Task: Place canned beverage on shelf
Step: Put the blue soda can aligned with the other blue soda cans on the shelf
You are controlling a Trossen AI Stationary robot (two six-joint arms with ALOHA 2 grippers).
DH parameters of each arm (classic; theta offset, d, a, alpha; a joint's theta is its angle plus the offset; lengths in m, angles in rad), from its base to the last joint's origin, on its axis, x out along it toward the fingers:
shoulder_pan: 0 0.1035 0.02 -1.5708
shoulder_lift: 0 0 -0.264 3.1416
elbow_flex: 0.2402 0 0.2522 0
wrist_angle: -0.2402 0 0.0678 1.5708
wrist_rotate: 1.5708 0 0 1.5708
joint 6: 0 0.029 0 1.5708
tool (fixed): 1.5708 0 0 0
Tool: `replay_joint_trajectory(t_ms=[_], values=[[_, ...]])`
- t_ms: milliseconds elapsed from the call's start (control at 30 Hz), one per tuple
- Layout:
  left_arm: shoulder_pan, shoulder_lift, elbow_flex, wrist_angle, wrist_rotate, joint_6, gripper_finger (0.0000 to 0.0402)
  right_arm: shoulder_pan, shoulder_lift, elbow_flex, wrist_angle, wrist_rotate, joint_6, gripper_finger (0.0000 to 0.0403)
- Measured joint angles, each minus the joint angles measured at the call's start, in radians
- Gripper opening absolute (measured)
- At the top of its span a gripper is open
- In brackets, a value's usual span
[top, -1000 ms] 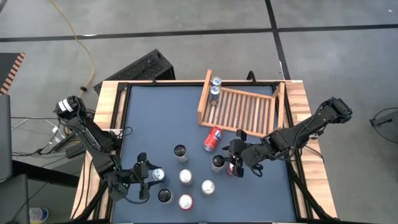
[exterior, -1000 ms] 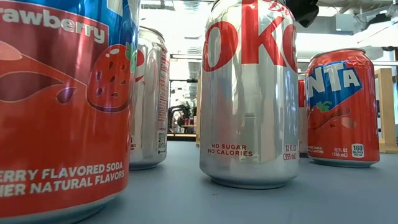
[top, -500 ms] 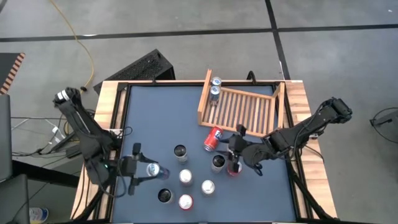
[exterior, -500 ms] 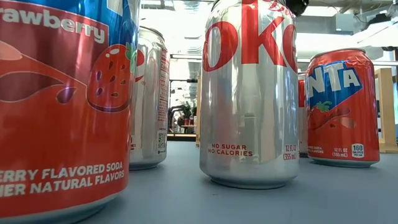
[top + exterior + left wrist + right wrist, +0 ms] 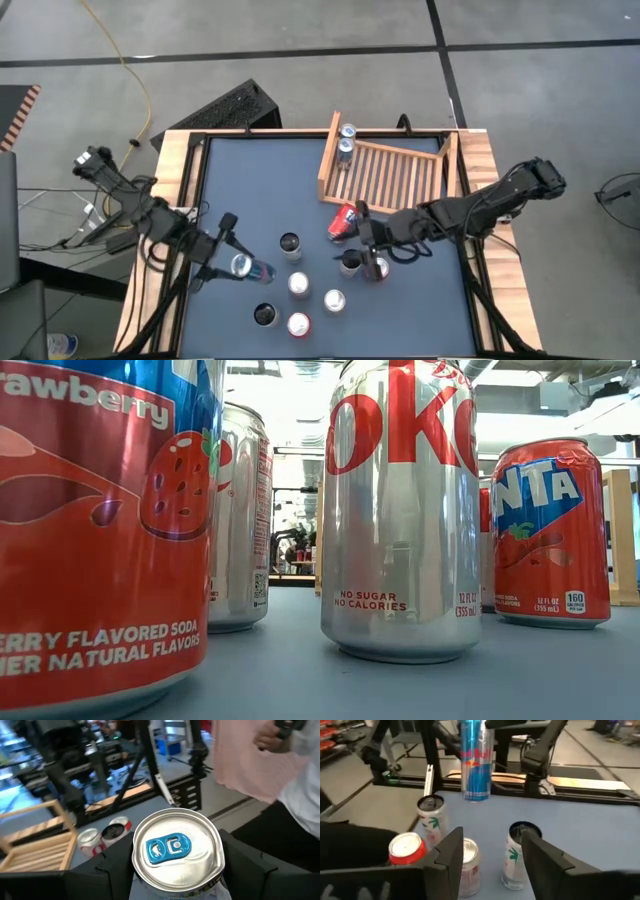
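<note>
The left gripper (image 5: pixel 228 262) is lifting its blue can (image 5: pixel 247 268) off the worktop (image 5: pixel 240 190) toward the middle, jaws clamped on it. The right gripper (image 5: pixel 362 238) is backing off the red-topped can (image 5: pixel 377 268), jaws apart. In the low view, cans are hiding most of the shelf (image 5: pixel 390 175); "Fanta" and "No Sugar" are showing.

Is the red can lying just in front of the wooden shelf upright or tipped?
Tipped. The red can lies on its side by the light wooden shelf's front edge, its length visible from above.
</note>
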Motion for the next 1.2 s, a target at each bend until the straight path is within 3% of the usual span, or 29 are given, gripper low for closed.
replay_joint_trajectory(t_ms=[333,467,733,1033,1200], values=[[0.23,0.03,0.0,0.011,0.36,0.07,0.0225,-0.051,0.053,-0.002,0.125,-0.005,-0.02,0.0271],[0.295,0.04,0.0,0.043,0.487,0.09,0.0225,-0.051,0.129,0.002,0.227,-0.045,-0.025,0.0276],[0.409,0.044,0.0,0.054,0.692,0.127,0.0225,-0.048,0.215,0.126,0.226,-0.073,-0.029,0.0277],[0.507,0.081,0.006,0.11,0.89,0.16,0.0225,-0.062,0.315,0.267,0.14,-0.166,-0.013,0.0277],[0.537,0.147,0.058,0.062,0.906,0.137,0.0225,-0.068,0.399,0.366,0.087,-0.247,-0.01,0.0277]])
